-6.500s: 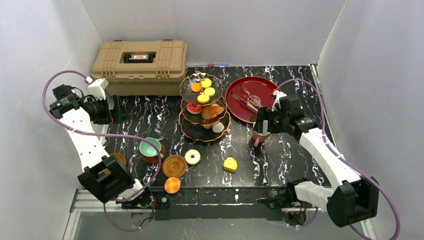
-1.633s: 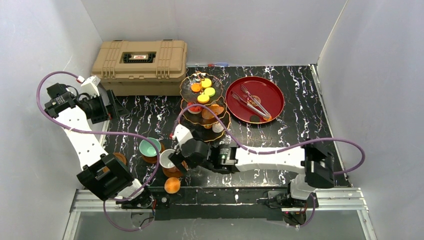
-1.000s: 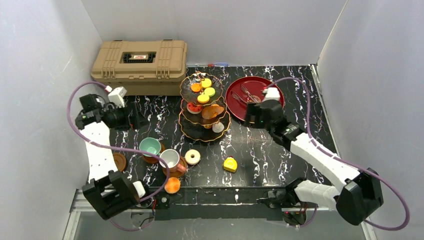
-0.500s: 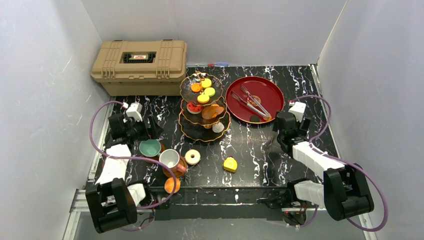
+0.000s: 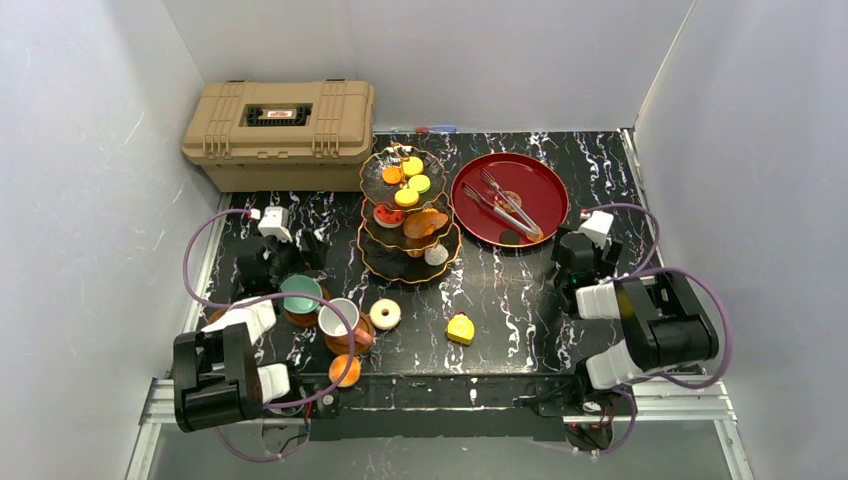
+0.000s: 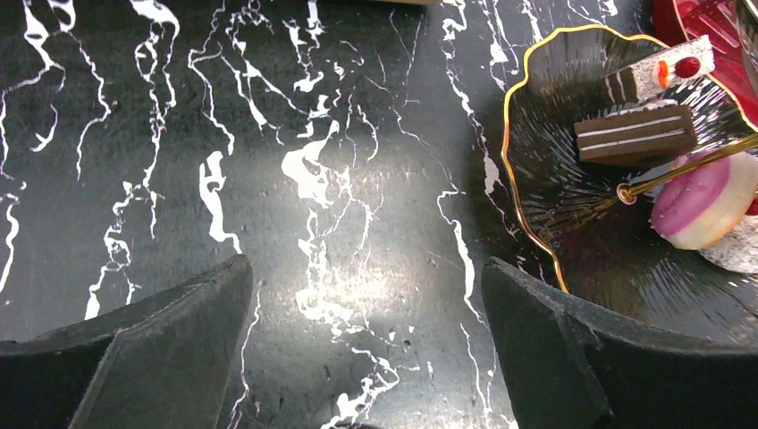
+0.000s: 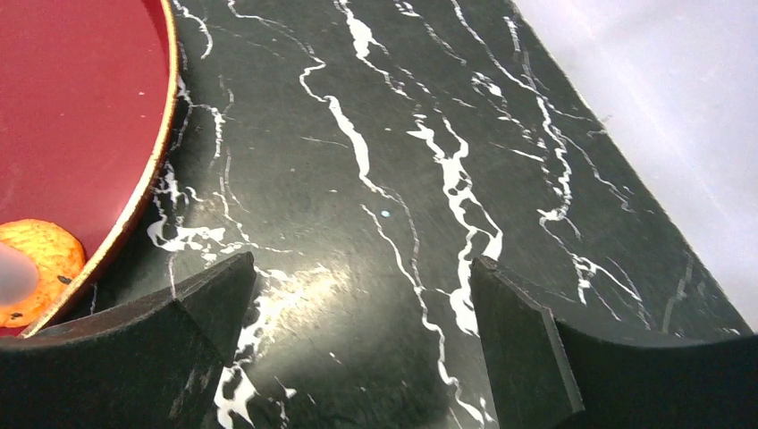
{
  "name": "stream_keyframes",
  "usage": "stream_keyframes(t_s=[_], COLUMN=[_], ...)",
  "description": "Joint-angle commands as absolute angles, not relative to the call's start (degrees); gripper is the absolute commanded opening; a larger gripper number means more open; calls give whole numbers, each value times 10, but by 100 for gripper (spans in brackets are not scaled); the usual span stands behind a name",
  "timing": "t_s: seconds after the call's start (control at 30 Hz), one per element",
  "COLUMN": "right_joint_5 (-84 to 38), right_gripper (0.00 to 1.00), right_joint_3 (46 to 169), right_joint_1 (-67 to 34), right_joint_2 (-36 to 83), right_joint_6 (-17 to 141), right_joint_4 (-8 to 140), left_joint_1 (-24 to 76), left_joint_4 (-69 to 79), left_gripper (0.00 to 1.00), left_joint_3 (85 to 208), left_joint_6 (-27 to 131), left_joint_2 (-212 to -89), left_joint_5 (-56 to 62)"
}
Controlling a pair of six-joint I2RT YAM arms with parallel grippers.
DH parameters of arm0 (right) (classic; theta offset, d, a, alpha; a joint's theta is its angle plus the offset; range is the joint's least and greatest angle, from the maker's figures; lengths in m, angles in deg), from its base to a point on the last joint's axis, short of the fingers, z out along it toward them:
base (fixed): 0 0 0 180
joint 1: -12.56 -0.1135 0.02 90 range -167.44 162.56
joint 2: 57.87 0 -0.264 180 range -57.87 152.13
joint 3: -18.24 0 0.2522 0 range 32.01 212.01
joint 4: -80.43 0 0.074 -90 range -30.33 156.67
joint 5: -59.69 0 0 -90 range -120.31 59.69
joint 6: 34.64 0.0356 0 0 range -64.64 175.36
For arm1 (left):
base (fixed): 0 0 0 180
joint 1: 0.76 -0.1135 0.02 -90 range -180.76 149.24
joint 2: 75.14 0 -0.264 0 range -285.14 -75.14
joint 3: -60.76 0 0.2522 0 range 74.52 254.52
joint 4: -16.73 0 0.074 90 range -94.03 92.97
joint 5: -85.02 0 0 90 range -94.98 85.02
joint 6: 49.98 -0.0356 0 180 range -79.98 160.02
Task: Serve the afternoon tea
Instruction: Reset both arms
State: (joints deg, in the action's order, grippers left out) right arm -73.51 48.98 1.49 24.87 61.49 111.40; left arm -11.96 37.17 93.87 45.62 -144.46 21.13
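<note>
The three-tier stand (image 5: 372,258) sits at table centre, just left of the red plate (image 5: 535,178). Top tier: two yellow macarons (image 5: 412,165), one orange macaron (image 5: 392,174) and one green macaron (image 5: 420,184). Middle tier: a red sweet (image 5: 388,215) and a larger orange piece (image 5: 425,222). In the left wrist view, the bottom tier (image 6: 554,179) holds a cake slice topped with a red cherry (image 6: 657,76), a dark layered slice (image 6: 635,134) and a pink-and-white sweet (image 6: 702,197). The red plate holds metal utensils (image 5: 500,205) and a brown cookie (image 7: 31,264) that lies against its rim. The teal cup (image 5: 300,294) stands on a brown saucer (image 5: 298,319) near the front left. The white cup (image 5: 338,317) stands on a second saucer (image 5: 358,338) just beside it. Loose on the black marble table (image 5: 520,290) are a donut (image 5: 385,314), a yellow cake (image 5: 460,328) and an orange sweet (image 5: 345,370) at the near edge. The tan case (image 5: 280,120) sits closed at the far left. The left gripper (image 6: 366,357) is low over bare table beside the stand's bottom tier, jaws spread wide and holding nothing. The right gripper (image 7: 357,349) is low over bare table just right of the red plate, jaws likewise spread and holding nothing.
</note>
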Motion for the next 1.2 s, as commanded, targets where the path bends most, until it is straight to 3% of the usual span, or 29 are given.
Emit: stream_keyframes(t_s=[0.0, 0.17, 0.3, 0.37, 0.5, 1.17], right_joint_5=[-712, -657, -606, -602, -587, -584], right_gripper=[98, 98, 98, 98, 98, 98], right_joint_3=[520, 509, 458, 439, 475, 469], right_joint_1=[19, 19, 19, 13, 43, 46], right_joint_2=[305, 323, 332, 351, 351, 345], right_joint_6=[584, 558, 533, 512, 546, 548], right_joint_4=[1227, 1264, 1352, 1429, 1357, 1360], left_joint_1=[-97, -92, -84, -73, -62, -54], left_joint_4=[496, 592, 752, 702, 613, 623], left_gripper=[98, 98, 98, 98, 98, 98], left_joint_3=[925, 896, 853, 865, 916, 911], left_joint_6=[432, 433, 426, 416, 404, 403], left_joint_2=[-1468, -1534, -1610, -1601, -1604, -1604], left_joint_5=[153, 131, 130, 118, 116, 106])
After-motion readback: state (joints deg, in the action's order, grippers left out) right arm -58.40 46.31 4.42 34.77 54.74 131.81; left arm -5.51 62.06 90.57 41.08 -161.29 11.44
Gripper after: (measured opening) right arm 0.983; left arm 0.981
